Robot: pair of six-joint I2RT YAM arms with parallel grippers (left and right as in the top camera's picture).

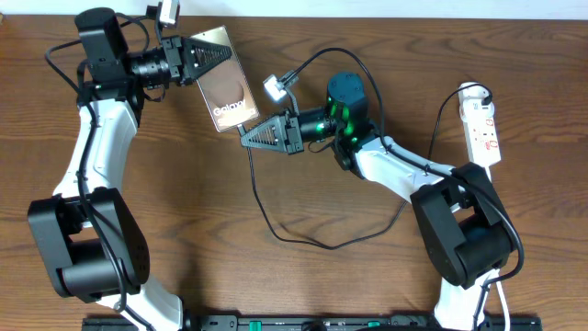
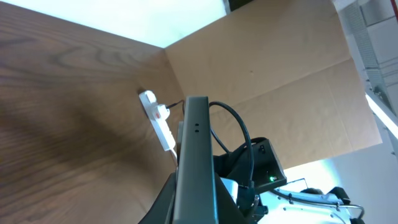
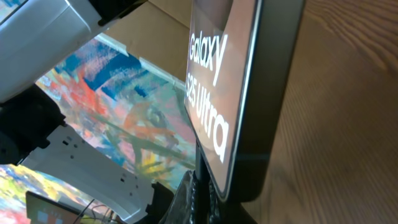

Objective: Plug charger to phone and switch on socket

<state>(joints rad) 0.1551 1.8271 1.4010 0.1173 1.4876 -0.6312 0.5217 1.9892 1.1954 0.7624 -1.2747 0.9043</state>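
- Brown wood grain covers the desk. Seen from overhead, the phone is toward 11 o'clock from the desk's middle. It is tilted, and its brown face with white "Galaxy" lettering is turned upward.
- The left tool reaches in from 9 o'clock and is clamped on the phone's 11 o'clock end. Its wrist view shows the slab edge-on between the fingers.
- The right tool sits at the phone's 5 o'clock end, its fingers drawn together on the plug end of the charger. I cannot tell whether the tip is seated in the phone.
- The charger's black cable drops from that tool toward 6 o'clock, loops across the desk, then climbs toward 3 o'clock.
- The white socket, with red markings, lies at the desk's 3 o'clock edge, well apart from both tools. Its round plug is at the 12 o'clock end.
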